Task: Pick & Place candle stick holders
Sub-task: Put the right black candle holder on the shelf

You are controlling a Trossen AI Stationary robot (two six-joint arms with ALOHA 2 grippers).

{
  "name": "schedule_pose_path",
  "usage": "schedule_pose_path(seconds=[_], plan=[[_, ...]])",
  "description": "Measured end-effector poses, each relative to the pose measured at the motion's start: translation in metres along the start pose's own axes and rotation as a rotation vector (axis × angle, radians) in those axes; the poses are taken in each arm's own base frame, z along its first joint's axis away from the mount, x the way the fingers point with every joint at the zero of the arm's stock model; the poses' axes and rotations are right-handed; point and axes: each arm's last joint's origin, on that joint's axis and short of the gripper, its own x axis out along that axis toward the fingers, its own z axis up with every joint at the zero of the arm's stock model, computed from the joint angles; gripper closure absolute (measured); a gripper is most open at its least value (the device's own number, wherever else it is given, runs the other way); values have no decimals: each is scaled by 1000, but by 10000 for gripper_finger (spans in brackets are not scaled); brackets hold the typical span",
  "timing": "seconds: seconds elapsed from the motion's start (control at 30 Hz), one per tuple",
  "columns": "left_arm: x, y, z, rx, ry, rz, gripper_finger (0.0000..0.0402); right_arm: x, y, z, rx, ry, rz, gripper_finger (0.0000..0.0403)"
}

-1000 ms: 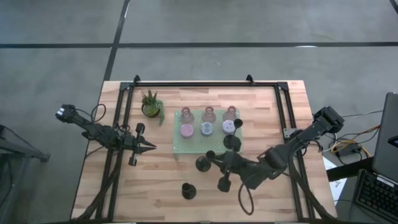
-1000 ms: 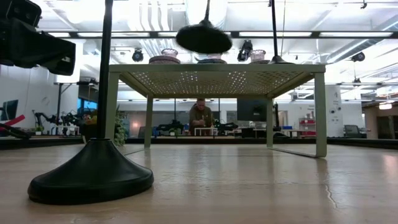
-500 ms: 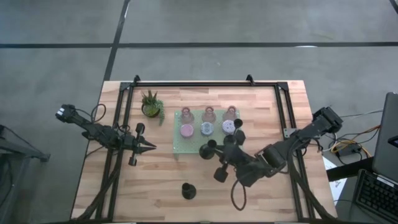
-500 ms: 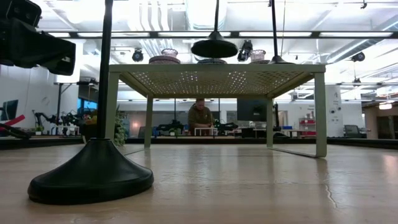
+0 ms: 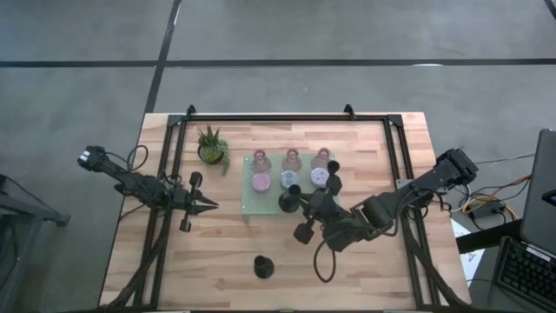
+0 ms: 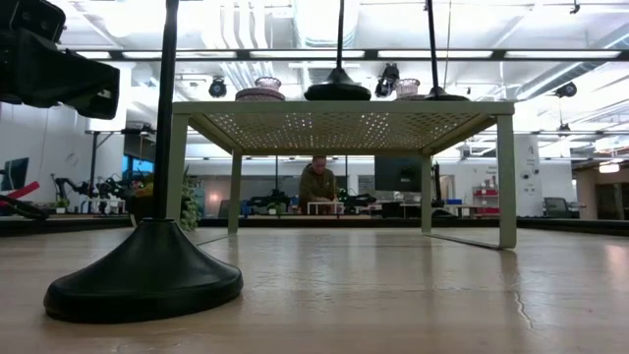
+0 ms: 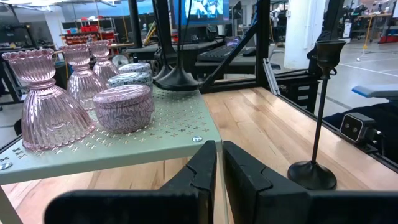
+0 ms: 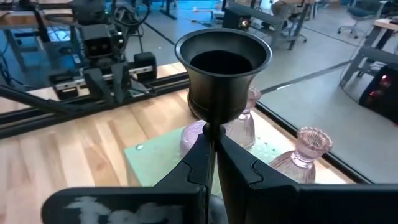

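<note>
My right gripper (image 5: 311, 228) is shut on a tall black candle stick holder (image 5: 295, 217), whose round base (image 6: 337, 90) is level with the top of the pale green tray (image 5: 261, 202), at its near edge. A second black holder (image 5: 333, 184) stands on the tray by its base (image 6: 432, 93). A third (image 5: 262, 266) stands on the table near the front edge. Pink glass holders (image 5: 292, 159) and lidded round ones (image 5: 289, 180) sit on the tray in two rows. My left gripper (image 5: 211, 206) waits shut, left of the tray. My right gripper pinches the black holder's thin stem (image 8: 213, 127) between its two fingers, right under the cup (image 8: 222, 62). The fingers come nearly level from the table's near right and lie across the stem. The holder stands upright; I cannot tell whether its base rests on the tray.
A small green potted plant (image 5: 212, 146) stands left of the tray at the back. A dark rail frame (image 5: 269, 117) runs around the table's back and sides. Bare wood lies in front of the tray, apart from the lone black holder (image 6: 147, 280). A person sits in the room behind (image 6: 316, 185).
My right gripper has carried the black holder toward the table's far edge, from over the bare wood to the tray's near edge. The base has stayed near the level of the tray top, and the stem has straightened to upright. The gripper stayed shut on it.
</note>
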Motion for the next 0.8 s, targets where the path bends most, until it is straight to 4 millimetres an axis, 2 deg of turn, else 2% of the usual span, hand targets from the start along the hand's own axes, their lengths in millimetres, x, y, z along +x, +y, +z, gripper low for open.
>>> schedule_pose_path(seconds=[0.8], plan=[[0, 0, 0, 0, 1, 0, 369, 7, -3, -10, -13, 19, -17, 390]])
